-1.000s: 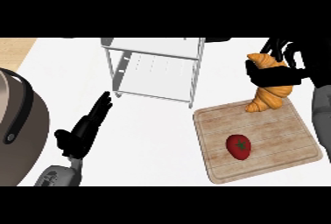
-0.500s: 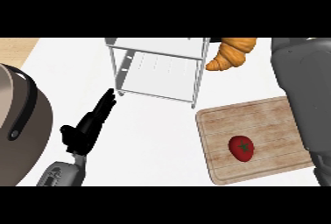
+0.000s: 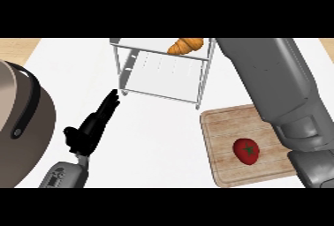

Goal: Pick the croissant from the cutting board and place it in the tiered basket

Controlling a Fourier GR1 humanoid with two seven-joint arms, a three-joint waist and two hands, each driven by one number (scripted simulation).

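Left hand (image 3: 91, 128) low over the table (image 3: 163, 132), fingers straight, holding nothing. Croissant (image 3: 186, 46) sits at the tiered basket's (image 3: 203, 84) top tier, ahead and right of that hand. Right forearm (image 3: 274, 88) crosses the cutting board (image 3: 222, 128) beside a tomato (image 3: 246, 150); right hand out of sight, grip unknown.

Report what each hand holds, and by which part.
Left hand: nothing, fingers straight. The right hand is out of view, only its forearm shows, so whether it holds the croissant at the tiered basket's top cannot be told.
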